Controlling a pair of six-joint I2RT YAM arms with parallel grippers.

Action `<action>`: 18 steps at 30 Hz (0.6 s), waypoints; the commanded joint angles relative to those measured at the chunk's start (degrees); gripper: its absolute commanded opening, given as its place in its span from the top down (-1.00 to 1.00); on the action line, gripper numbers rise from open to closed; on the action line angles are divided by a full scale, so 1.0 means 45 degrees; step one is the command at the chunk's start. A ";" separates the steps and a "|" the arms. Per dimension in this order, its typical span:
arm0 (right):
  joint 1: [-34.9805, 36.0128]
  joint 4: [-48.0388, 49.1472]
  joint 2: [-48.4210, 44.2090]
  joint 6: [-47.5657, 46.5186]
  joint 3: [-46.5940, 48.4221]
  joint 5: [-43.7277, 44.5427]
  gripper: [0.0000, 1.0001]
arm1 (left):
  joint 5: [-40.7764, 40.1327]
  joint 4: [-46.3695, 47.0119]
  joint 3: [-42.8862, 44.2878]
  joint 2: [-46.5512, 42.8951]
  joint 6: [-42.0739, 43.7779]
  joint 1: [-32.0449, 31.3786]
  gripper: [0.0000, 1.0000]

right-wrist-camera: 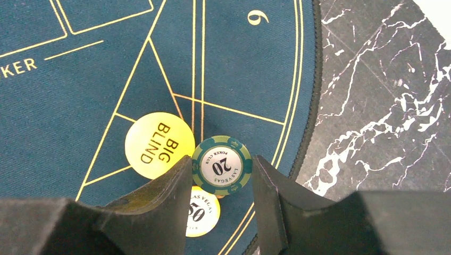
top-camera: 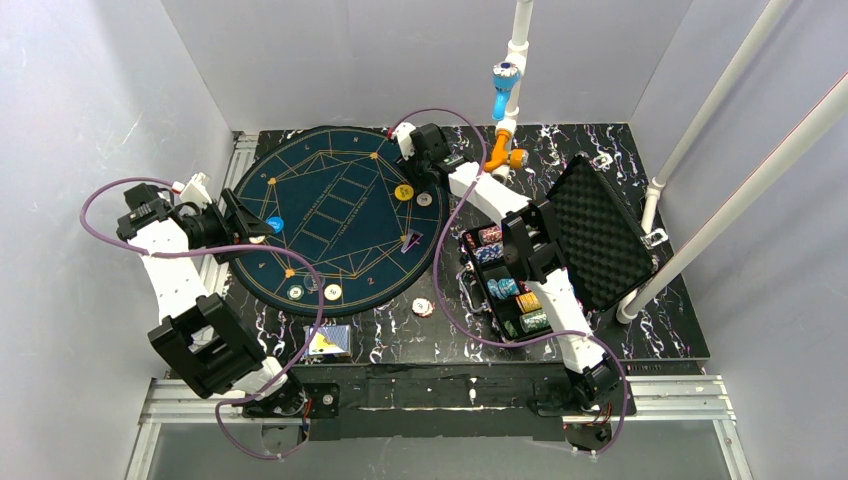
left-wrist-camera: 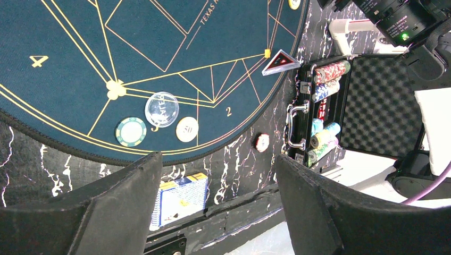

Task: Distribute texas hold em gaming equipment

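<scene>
R gripper [right-wrist-camera: 222, 159] is clamped on green 20 chip [right-wrist-camera: 220, 166], pads on opposite rim pts, face toward cam. Chip is low over felt mat [right-wrist-camera: 69, 79]; can't tell if touching. Big Blind disc [right-wrist-camera: 158, 144] sits just beside one finger, 50 chip [right-wrist-camera: 202, 218] under the tips. Chip prob light, rigid, smooth-rimmed, so may slip if squeeze eases. Rim-to-rim is the hold; flat face gives no purchase. Mat edge is close on the other finger's side, bare table [right-wrist-camera: 383, 106] beyond = free room; disc side is crowded. L gripper [left-wrist-camera: 218, 159] has jaws wide apart, empty, card deck [left-wrist-camera: 183, 204] below betw. fingers.
</scene>
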 commanded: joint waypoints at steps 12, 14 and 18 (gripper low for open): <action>-0.0200 0.0842 0.0217 -0.0266 0.0070 0.0556 -0.03 | 0.0322 -0.0179 0.0340 -0.0066 0.0115 0.0100 -0.52; -0.0200 0.0866 0.0269 -0.0290 0.0069 0.0559 -0.04 | 0.0322 -0.0179 0.0348 -0.0088 0.0130 0.0099 -0.52; -0.0200 0.0886 0.0349 -0.0319 0.0085 0.0559 -0.16 | 0.0322 -0.0179 0.0313 -0.0101 0.0127 0.0102 -0.52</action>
